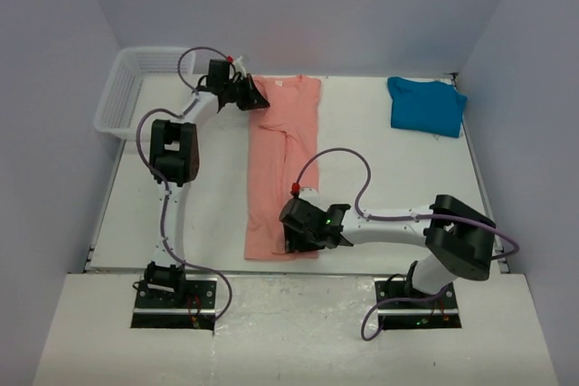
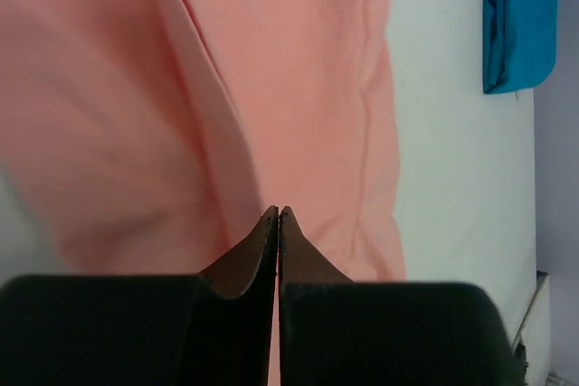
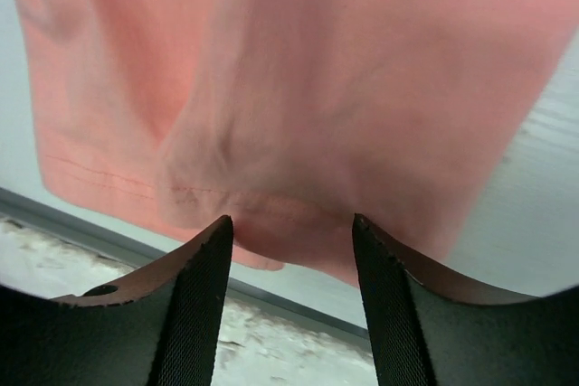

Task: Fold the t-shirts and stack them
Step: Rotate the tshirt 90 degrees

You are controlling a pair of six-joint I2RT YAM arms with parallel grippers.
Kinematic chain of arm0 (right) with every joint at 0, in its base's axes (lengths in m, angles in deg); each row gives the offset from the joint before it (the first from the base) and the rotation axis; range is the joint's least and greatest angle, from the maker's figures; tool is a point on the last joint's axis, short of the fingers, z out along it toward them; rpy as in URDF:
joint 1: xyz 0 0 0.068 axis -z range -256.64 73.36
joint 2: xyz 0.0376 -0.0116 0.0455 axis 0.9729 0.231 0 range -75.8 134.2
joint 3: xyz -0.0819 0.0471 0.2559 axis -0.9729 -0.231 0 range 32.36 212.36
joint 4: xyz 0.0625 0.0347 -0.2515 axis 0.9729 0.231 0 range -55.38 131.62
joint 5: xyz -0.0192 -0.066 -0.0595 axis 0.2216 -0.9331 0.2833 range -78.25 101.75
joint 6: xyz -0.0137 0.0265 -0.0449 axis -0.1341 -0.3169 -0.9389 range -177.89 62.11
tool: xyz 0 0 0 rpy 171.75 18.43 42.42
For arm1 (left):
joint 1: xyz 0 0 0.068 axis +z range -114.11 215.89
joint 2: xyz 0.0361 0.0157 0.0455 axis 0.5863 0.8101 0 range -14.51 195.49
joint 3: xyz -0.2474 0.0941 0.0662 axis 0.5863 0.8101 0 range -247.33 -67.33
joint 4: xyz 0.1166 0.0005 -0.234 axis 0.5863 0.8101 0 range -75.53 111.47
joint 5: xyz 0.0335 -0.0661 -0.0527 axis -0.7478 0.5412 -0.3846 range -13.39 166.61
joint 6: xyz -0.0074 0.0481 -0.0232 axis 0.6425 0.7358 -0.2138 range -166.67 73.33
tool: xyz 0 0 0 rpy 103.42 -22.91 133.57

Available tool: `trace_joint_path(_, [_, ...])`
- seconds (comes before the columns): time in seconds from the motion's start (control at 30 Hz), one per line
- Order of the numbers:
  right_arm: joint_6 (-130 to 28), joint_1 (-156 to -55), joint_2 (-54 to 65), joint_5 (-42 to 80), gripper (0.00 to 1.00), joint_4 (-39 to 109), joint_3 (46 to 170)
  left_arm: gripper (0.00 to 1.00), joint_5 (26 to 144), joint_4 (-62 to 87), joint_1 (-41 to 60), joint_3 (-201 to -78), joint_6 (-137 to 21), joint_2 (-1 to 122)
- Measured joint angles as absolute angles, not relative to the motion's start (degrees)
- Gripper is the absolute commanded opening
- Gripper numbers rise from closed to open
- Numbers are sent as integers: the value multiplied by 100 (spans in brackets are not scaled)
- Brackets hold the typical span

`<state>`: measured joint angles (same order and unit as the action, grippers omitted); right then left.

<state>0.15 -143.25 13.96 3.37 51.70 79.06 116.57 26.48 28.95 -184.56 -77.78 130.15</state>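
Observation:
The salmon-pink t-shirt (image 1: 282,164) lies as a long narrow strip down the middle of the table, with its neck end far from me. My left gripper (image 1: 254,97) is at the shirt's far left corner. In the left wrist view it (image 2: 278,210) is shut, with pink cloth (image 2: 308,88) in the slit between the fingers and a fold ridge running up to the tips. My right gripper (image 1: 299,240) is at the near hem and stands open (image 3: 291,221). The hem (image 3: 271,196) bunches just beyond its fingertips. The teal-blue t-shirt (image 1: 425,106) lies folded at the back right.
A white mesh basket (image 1: 125,88) stands at the back left corner. The table's near edge (image 3: 136,241) runs right under the pink hem. Grey walls close in the left, right and back sides.

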Motion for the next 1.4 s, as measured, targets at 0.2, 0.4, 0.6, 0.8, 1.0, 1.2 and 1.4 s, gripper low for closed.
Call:
trace_joint_path(0.2, [-440,-14340,1164,-172,66,6650,8579,0,10739,3502,2065,-18896,-7206,12033])
trace_joint_path(0.4, [-549,-14349,202,-555,24,7528,9034,0,10599,3636,1735,-19344,-6996,11472])
trace_joint_path(0.6, [-540,-14316,-510,-966,0,7867,9060,0,10792,3574,1735,-19363,-7002,12186])
trace_joint_path(0.8, [-717,-13991,-687,-950,0,7824,9060,0,11087,3505,1621,-18557,-7037,12901])
trace_joint_path(1.0, [-936,-13510,-631,-548,0,7430,8857,0,11294,3249,1593,-18380,-7112,12984])
trace_joint_path(1.2, [-1052,-13449,-132,276,0,6770,8470,0,11367,3144,1595,-18596,-7114,13205])
trace_joint_path(1.4, [-1290,-13449,504,860,28,6285,8409,0,11736,2917,1634,-19269,-7311,13758])
